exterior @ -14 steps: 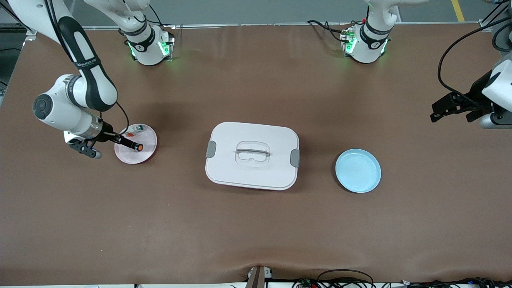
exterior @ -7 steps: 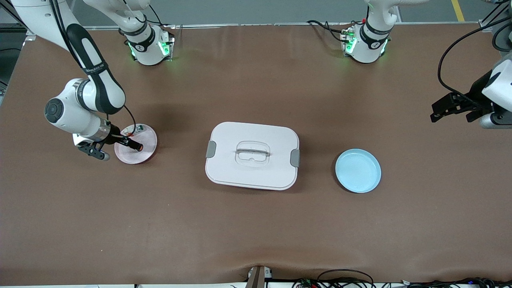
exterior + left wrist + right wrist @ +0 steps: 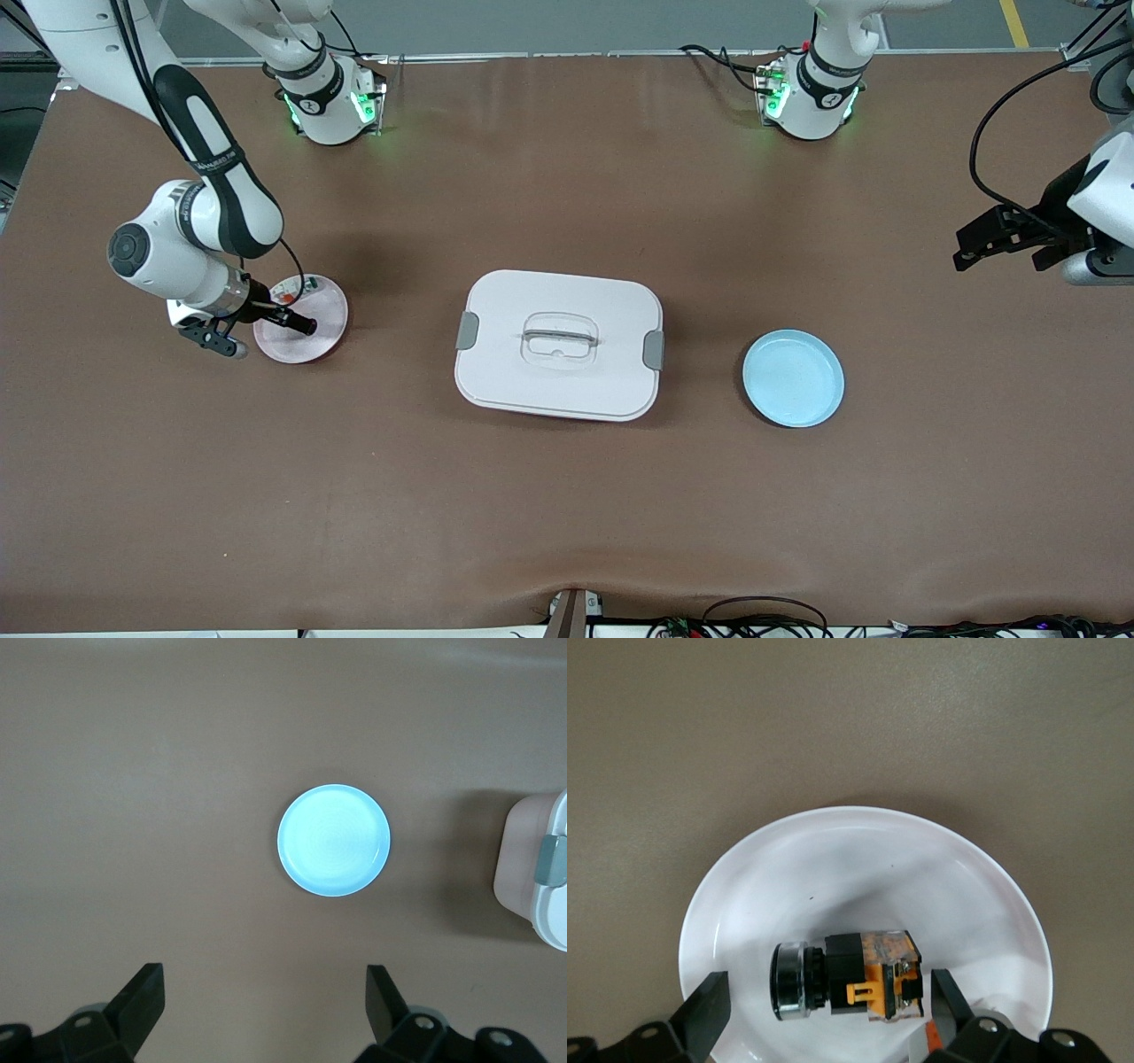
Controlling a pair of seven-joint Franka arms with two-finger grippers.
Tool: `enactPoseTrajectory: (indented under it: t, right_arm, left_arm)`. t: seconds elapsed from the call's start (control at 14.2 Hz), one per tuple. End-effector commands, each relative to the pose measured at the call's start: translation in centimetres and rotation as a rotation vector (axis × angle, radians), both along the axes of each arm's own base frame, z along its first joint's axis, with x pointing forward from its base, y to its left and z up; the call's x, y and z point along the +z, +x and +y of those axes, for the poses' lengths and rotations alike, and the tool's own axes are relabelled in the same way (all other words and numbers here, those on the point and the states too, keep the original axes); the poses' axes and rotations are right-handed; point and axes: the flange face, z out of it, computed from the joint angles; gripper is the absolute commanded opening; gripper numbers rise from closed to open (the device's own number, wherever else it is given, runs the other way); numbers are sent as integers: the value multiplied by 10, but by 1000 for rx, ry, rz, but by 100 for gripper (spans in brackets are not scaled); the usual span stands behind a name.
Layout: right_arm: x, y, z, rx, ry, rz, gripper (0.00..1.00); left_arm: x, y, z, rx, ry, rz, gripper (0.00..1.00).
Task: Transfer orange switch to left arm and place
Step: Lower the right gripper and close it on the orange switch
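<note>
Right hand (image 3: pixel 282 319) lower over orange switch (image 3: pixel 843 987)

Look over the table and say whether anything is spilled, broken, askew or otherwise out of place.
Nothing stands out. The orange switch lies on its side in the pale plate, between the open right gripper's fingers. The box sits shut and level, and the blue plate lies flat.

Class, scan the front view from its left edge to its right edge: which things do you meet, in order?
Right gripper → pink plate holding the orange switch → box → blue plate → left gripper.
</note>
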Motion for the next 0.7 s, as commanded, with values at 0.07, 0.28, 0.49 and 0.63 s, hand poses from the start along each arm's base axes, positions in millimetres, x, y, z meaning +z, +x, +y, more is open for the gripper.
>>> enactPoseTrajectory:
  t: [0.07, 0.28, 0.49, 0.63]
  right_arm:
    - [-8, 0, -1, 2, 5, -9, 100]
    - [-12, -1, -1, 5, 5, -2, 100]
    - [-15, -2, -2, 1, 5, 1, 100]
    - [-15, -1, -2, 3, 5, 1, 100]
  left_arm:
    - [3, 0, 2, 5, 16, 4, 100]
    - [3, 0, 2, 2, 16, 4, 100]
    - [3, 0, 2, 4, 15, 4, 100]
    - [3, 0, 2, 2, 15, 4, 100]
